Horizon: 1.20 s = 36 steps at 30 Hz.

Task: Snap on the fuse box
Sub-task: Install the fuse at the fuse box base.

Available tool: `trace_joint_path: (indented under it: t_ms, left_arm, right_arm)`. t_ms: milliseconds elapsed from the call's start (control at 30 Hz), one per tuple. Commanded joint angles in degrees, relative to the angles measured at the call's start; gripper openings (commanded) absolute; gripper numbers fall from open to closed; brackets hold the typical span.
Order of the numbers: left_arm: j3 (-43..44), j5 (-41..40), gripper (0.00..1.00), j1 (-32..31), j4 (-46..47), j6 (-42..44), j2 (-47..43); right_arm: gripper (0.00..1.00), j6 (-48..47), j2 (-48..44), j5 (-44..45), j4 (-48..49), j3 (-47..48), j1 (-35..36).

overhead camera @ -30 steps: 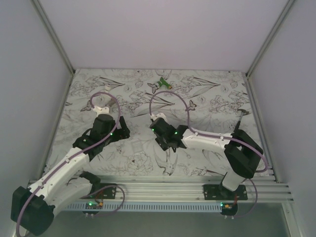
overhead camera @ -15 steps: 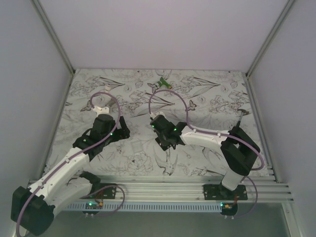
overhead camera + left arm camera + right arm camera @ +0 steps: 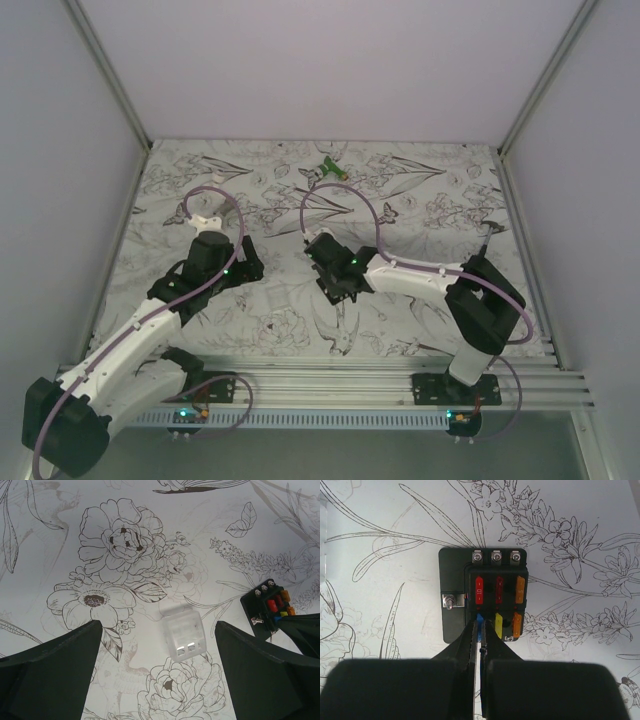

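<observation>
The fuse box (image 3: pixel 482 594) is a black block with red, yellow, orange and blue fuses, lying flat on the flower-printed cloth. My right gripper (image 3: pixel 480 625) is shut, its tips together over the blue fuse (image 3: pixel 479 619) at the box's near edge. I cannot tell whether they pinch the fuse. From above, the right gripper (image 3: pixel 340 284) hides part of the box. My left gripper (image 3: pixel 156 630) stands wide open above a clear plastic cover (image 3: pixel 183 636), touching nothing. The fuse box (image 3: pixel 267 607) also shows at that view's right edge.
A green-and-white tool (image 3: pixel 330 168) lies near the back of the cloth, and a small white piece (image 3: pixel 215 177) at the back left. Grey walls close in the left (image 3: pixel 60 200), the right (image 3: pixel 590 200) and the back.
The right gripper's jaws have closed from part open to shut over the fuse box. The right arm's elbow drew in slightly. The left arm stayed still and open.
</observation>
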Motion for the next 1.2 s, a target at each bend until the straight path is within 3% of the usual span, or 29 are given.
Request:
trace_joint_path:
  t_ms: [0, 400, 733, 1167]
  left_arm:
    - [-0.31, 0.29, 1.0, 0.39, -1.3, 0.06, -0.86]
    - [-0.4, 0.15, 1.0, 0.43, -1.32, -0.06, -0.96]
    - [-0.53, -0.02, 1.0, 0.48, -1.4, -0.52, -1.27]
    - [-0.67, -0.24, 1.0, 0.48, -1.78, -0.67, -1.58]
  right_arm:
    - [0.0, -1.4, 2.42, -0.48, -2.22, 0.22, -1.05]
    - [0.0, 0.38, 6.14, -5.13, -3.5, -6.83, -3.5]
    - [0.0, 1.56, 15.37, -2.34, -9.44, -1.05, -4.45]
    - [0.0, 2.34, 21.86, -8.17, -12.07, -2.08, -5.26]
